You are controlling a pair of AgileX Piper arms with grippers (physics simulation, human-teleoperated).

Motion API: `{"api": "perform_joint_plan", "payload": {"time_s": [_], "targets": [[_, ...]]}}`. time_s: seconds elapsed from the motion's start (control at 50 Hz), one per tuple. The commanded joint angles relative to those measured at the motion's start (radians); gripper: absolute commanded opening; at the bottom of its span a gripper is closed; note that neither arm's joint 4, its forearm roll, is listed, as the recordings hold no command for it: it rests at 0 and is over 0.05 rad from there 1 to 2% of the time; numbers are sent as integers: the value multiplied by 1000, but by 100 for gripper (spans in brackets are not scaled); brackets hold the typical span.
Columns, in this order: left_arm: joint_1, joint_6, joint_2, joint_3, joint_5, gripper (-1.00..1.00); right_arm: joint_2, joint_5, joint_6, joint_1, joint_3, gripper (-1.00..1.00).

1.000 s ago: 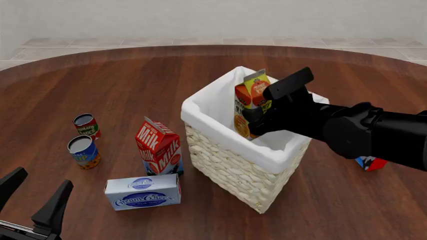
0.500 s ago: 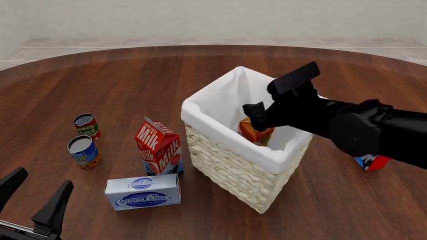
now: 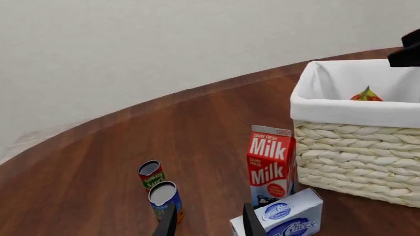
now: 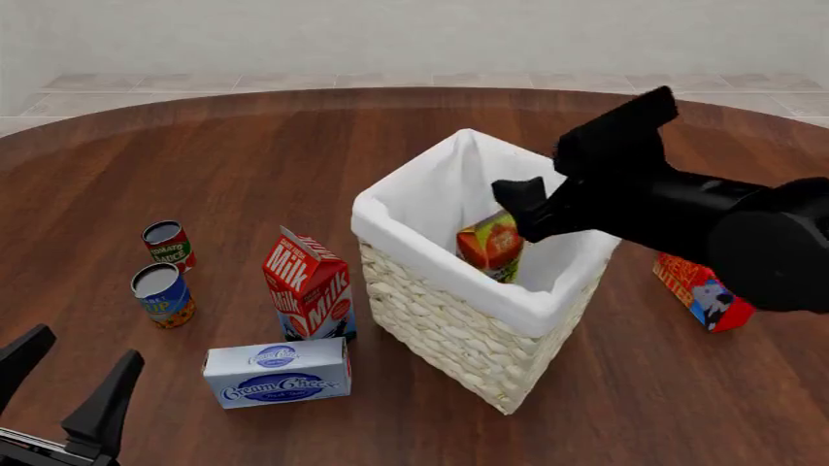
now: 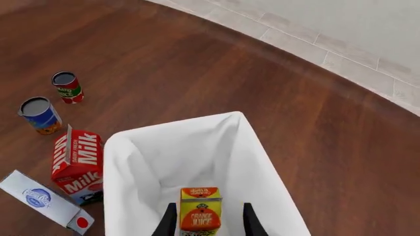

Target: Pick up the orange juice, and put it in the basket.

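Orange juice [image 4: 491, 245] sits inside the basket [image 4: 447, 325], tilted, top poking up near the liner, free of any grip. Left to right on the worktop [image 4: 259, 165]: two cans [image 4: 163, 293] at 9 o'clock of the basket, milk carton [image 4: 309, 285] just beside the basket's left wall, cream cheese box [image 4: 278, 372] at the milk's 6 o'clock. Left hand [image 4: 65, 388] low at the near-left corner, fingers apart, empty. Right hand [image 4: 577, 180] above the basket's 2 o'clock rim, fingers apart, empty. Red-orange box [image 4: 701, 290] at 3 o'clock of the basket.
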Motion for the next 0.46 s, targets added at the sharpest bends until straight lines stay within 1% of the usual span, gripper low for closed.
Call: {"api": "perform_joint_plan", "payload": {"time_s": [0.02,0.08,0.1,0.24,0.38,0.46], "targets": [[-4,0,0,0,0,100,-144,96,-19,3,-8,100],[-4,-1,0,0,0,100,-161,106,-31,3,-1,100],[-4,1,0,0,0,100,-179,123,-35,2,-3,100],[-1,-1,0,0,-3,100,-311,179,-24,4,9,100],[1,-4,0,0,-6,100,-423,198,-28,6,81,100],[0,-4,0,0,-7,100,-499,212,-18,4,126,100]]}}
